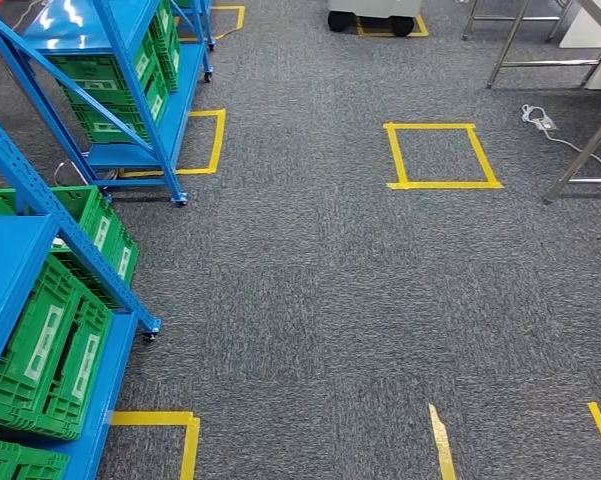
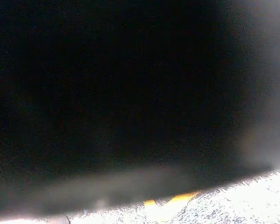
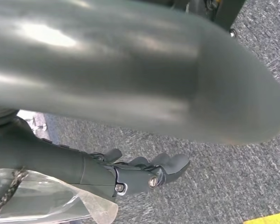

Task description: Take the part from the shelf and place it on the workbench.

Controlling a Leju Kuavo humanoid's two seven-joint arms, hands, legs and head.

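Note:
In the right wrist view my right hand hangs above grey carpet, its dark fingers stretched out almost straight. A clear plastic bag with a dark chain-like part inside sits tight against the hand's underside, off the floor, so the hand holds it. Where the hand meets the bag is hidden. In the head view, blue shelves with green crates stand at the left. Metal legs of a workbench show at the far right.
A second blue shelf with green crates stands further back on the left. Yellow tape squares mark the grey carpet, white cables lie by the bench legs, and a wheeled base stands at the far end.

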